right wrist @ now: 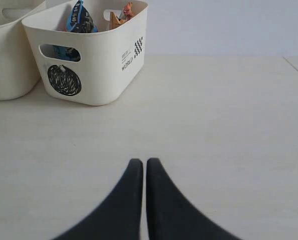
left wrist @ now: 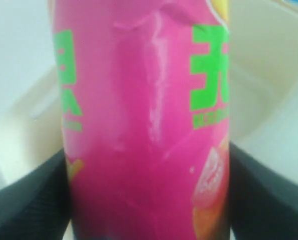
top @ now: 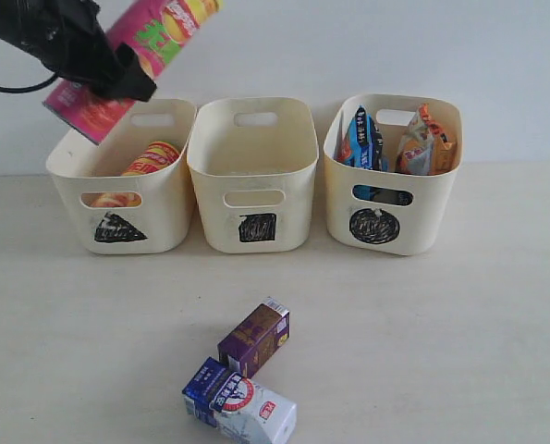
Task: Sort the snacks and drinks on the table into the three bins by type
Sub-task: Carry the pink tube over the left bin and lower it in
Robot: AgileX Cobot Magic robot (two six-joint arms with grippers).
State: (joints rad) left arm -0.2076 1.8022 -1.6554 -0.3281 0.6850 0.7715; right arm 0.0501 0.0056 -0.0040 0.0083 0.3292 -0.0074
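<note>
My left gripper is shut on the pink chip tube, holding it tilted in the air above the triangle bin. That tube fills the left wrist view between the black fingers. The yellow tube lies inside the triangle bin. The square bin in the middle shows nothing inside. The circle bin holds the blue-black bag and the orange-tan bag. The purple carton and the blue-and-white carton lie on the table in front. My right gripper is shut and holds nothing, well above bare table.
The three bins stand in a row against a white wall. The circle bin shows in the right wrist view, ahead of the shut fingers. The two cartons touch each other near the table's front edge.
</note>
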